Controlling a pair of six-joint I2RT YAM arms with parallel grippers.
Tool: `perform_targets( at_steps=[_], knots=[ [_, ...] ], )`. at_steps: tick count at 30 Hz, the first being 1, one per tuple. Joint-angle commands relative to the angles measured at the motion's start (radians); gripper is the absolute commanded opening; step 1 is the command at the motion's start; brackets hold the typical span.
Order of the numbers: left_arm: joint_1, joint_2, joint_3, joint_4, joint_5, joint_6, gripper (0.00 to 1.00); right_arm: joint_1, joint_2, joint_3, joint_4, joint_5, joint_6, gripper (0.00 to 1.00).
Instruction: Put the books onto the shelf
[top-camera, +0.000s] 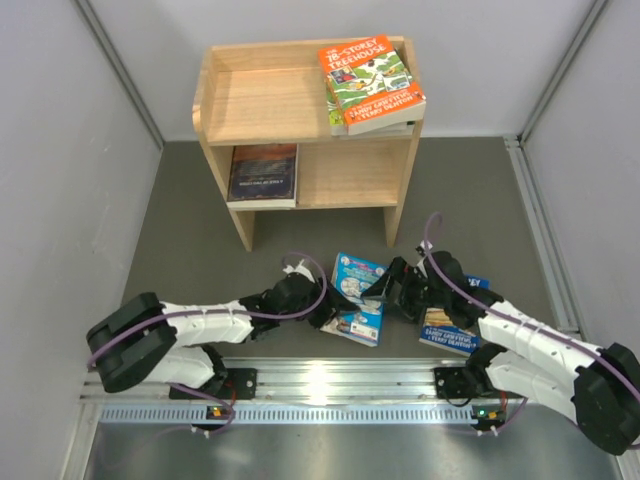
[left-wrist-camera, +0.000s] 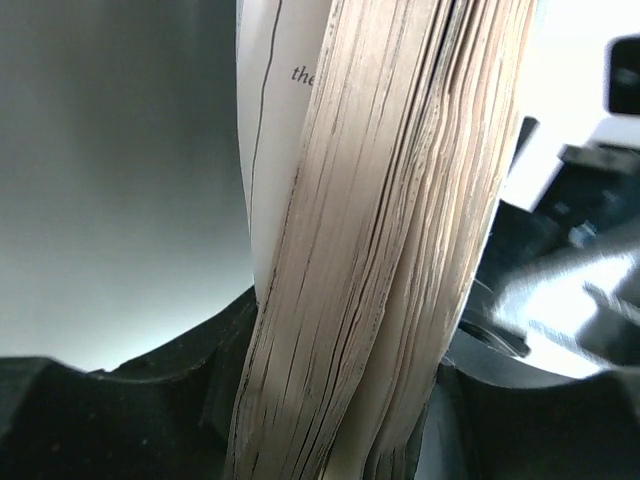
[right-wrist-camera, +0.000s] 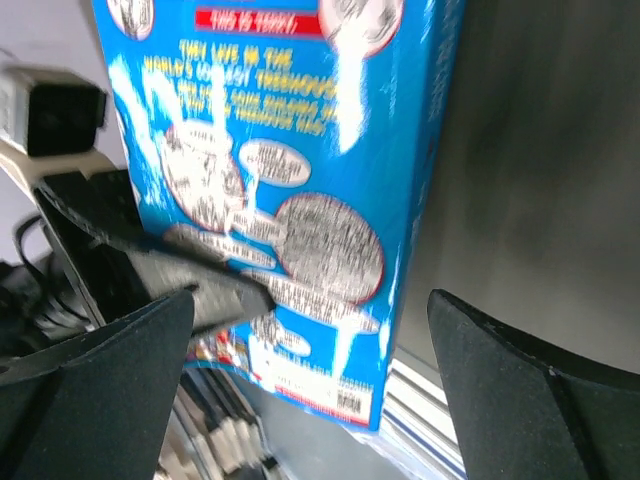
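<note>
The wooden shelf (top-camera: 268, 102) stands at the back. Green-and-orange books (top-camera: 371, 84) lie stacked on its top at the right, and a dark book (top-camera: 263, 173) lies on the lower tier at the left. In the middle of the floor a blue book (top-camera: 358, 292) is tilted up, with my left gripper (top-camera: 328, 312) shut on its edge. The left wrist view shows that book's page edges (left-wrist-camera: 380, 250) pinched between the dark fingers (left-wrist-camera: 150, 420). My right gripper (top-camera: 386, 286) is open just right of it, facing its blue back cover (right-wrist-camera: 290, 150). Another book (top-camera: 447, 330) lies flat under the right arm.
Grey walls close in the left, right and back sides. A metal rail (top-camera: 330, 385) carrying both arm bases runs along the near edge. Dark floor mat (top-camera: 190, 250) lies between the shelf legs and the arms.
</note>
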Motion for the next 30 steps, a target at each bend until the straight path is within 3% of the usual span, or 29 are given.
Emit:
perform_targets(
  at_steps=[1, 6, 9, 10, 12, 13, 15, 16, 18, 19, 20, 21, 25, 30],
  knots=[
    [-0.002, -0.092, 0.039, 0.057, 0.013, 0.011, 0.0, -0.036, -0.049, 0.003, 0.094, -0.001, 0.093, 0.99],
    [-0.003, -0.09, 0.095, 0.078, 0.036, 0.011, 0.0, -0.036, -0.02, 0.035, 0.157, -0.042, 0.166, 0.92],
    [-0.005, -0.084, 0.121, 0.083, 0.045, 0.017, 0.0, -0.034, -0.072, 0.044, 0.155, -0.019, 0.184, 0.69],
    [-0.005, -0.084, 0.124, 0.075, 0.045, 0.018, 0.0, -0.036, -0.089, 0.05, 0.151, -0.012, 0.19, 0.52],
    [-0.008, -0.087, 0.138, 0.052, 0.042, 0.026, 0.0, -0.034, -0.132, 0.062, 0.122, 0.008, 0.198, 0.38],
    [-0.011, -0.09, 0.144, 0.034, 0.039, 0.031, 0.0, -0.034, -0.141, 0.082, 0.12, 0.014, 0.193, 0.25],
    [-0.014, -0.102, 0.173, -0.055, 0.022, 0.054, 0.01, -0.034, -0.164, 0.108, 0.039, 0.03, 0.175, 0.12],
    [-0.02, -0.108, 0.184, -0.084, 0.016, 0.064, 0.05, -0.034, -0.17, 0.134, 0.022, 0.036, 0.167, 0.0],
    [-0.023, -0.127, 0.219, -0.185, 0.001, 0.096, 0.24, -0.034, -0.19, 0.156, -0.018, 0.044, 0.158, 0.0],
    [-0.026, -0.135, 0.231, -0.225, -0.013, 0.109, 0.39, -0.036, -0.196, 0.179, -0.021, 0.045, 0.158, 0.0],
    [-0.028, -0.144, 0.242, -0.258, -0.022, 0.118, 0.82, -0.036, -0.204, 0.19, -0.026, 0.045, 0.164, 0.0],
    [-0.029, -0.168, 0.256, -0.329, -0.033, 0.132, 0.99, -0.036, -0.216, 0.203, -0.03, 0.047, 0.17, 0.0],
    [-0.032, -0.283, 0.253, -0.503, -0.157, 0.124, 0.99, -0.036, -0.236, 0.308, -0.05, 0.048, 0.196, 0.0],
    [-0.032, -0.487, 0.167, -0.537, -0.223, 0.062, 0.99, -0.037, -0.255, 0.375, -0.021, 0.062, 0.268, 0.0]
  ],
)
